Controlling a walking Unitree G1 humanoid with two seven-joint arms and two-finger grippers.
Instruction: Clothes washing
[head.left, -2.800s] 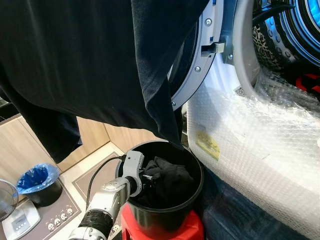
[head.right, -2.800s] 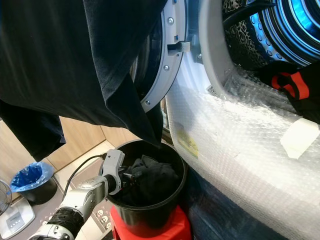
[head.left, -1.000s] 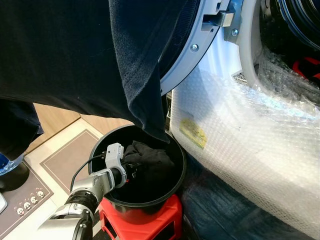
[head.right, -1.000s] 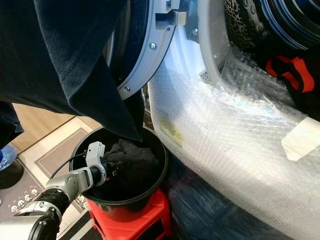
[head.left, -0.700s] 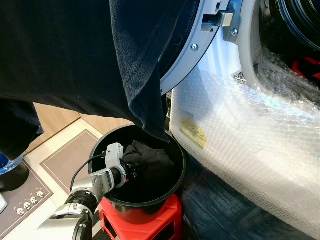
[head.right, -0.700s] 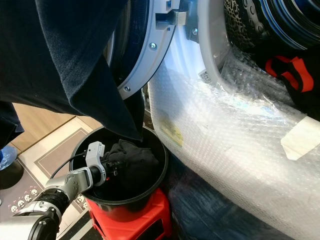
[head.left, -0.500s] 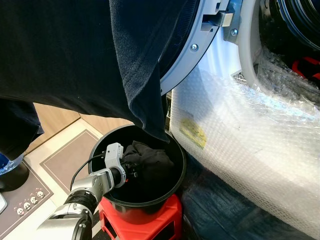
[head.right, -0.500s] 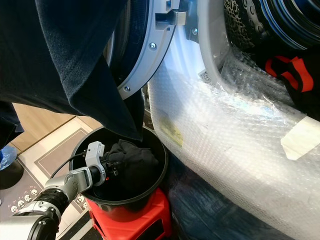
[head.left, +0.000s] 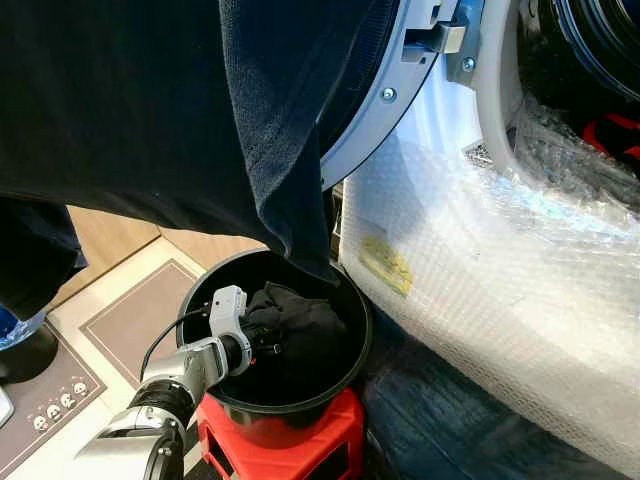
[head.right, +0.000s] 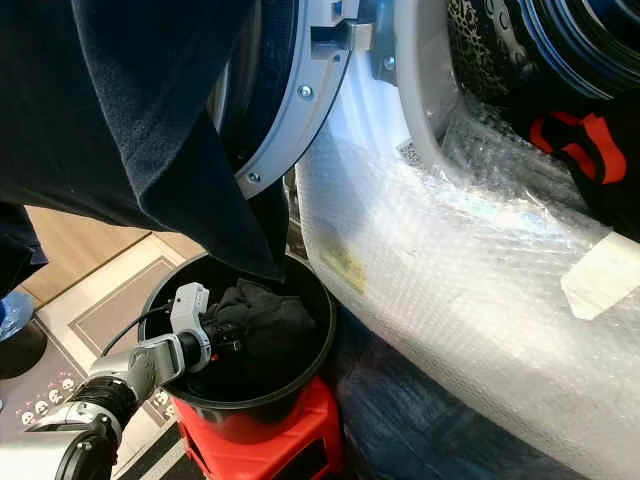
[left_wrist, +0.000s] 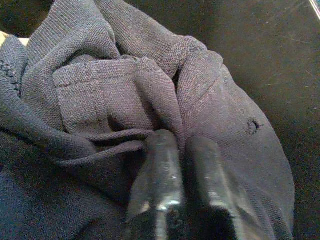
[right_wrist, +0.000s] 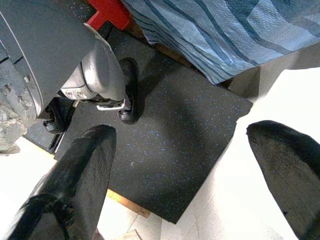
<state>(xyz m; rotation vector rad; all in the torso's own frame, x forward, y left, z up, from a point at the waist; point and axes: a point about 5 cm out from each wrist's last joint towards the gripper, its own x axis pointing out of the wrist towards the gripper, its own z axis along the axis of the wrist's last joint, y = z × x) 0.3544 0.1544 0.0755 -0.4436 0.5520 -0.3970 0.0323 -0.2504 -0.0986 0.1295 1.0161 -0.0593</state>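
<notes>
You've got almost no change over the last sec: left gripper (left_wrist: 182, 150) stays inside the black bucket (head.left: 350, 345) on the red stool (head.left: 330, 445), fingers pinched narrow on a fold of the dark garment (head.left: 300, 325) near the bucket's left rim. Grip looks set, so lift is probably next, w/ the washer drum (head.right: 520, 70) open up right. Right gripper (right_wrist: 185, 175) hangs idle w/ fingers spread wide over the floor mat (right_wrist: 170, 130); a big dark cloth (head.left: 150, 100) drapes down to the bucket's far rim.
</notes>
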